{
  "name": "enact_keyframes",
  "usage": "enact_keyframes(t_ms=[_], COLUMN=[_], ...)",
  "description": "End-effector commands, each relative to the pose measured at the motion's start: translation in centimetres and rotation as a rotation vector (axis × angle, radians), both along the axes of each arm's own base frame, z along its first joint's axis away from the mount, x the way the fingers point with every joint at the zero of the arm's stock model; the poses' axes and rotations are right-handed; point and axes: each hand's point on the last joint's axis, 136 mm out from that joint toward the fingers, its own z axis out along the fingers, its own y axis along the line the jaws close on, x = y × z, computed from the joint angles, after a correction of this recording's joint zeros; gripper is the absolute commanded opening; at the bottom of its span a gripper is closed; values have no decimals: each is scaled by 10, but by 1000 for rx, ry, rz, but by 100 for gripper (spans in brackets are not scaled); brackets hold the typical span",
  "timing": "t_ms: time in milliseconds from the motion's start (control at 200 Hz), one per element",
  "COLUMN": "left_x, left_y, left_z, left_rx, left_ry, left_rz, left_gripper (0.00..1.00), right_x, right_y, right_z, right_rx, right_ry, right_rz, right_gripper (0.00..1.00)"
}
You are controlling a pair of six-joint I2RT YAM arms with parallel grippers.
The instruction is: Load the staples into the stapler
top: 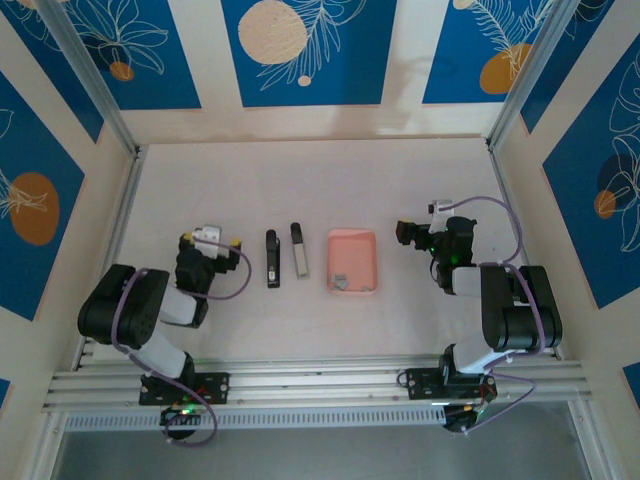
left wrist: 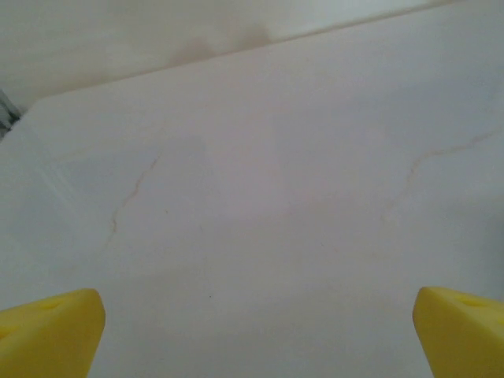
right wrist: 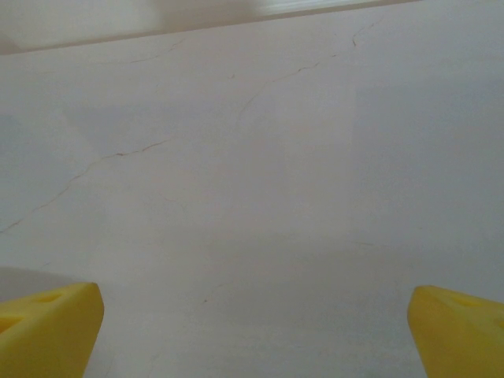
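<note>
Locate the staples in the lower left corner of the pink tray, at centre frame. Left of it you see a grey bar, then a black bar. The left gripper and right gripper stand spread wide, holding nothing.

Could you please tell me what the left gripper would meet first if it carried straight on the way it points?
Nothing stands in its line: the left gripper, fingers open, faces bare table up to the wall. It would probably touch the table first, though depth is unclear.
</note>
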Motion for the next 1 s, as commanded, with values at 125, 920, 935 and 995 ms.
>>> enact_keyframes(t_ms=[125,920,935,995], left_x=[18,21,21,21], left_y=[35,21,21,21], left_z=[8,6,5,6], left_rx=[-62,-52,-53,-52], left_ry=[34,57,58,57], left_rz=[159,76,77,76], left_gripper=[100,100,100,100], right_x=[0,0,0,0], right_y=[3,3,3,3], right_z=[3,3,3,2], right_rx=[-12,-9,-8,-5], right_ry=[-27,-27,-26,-24], right_rz=[22,24,23,26], right_gripper=[99,99,99,99])
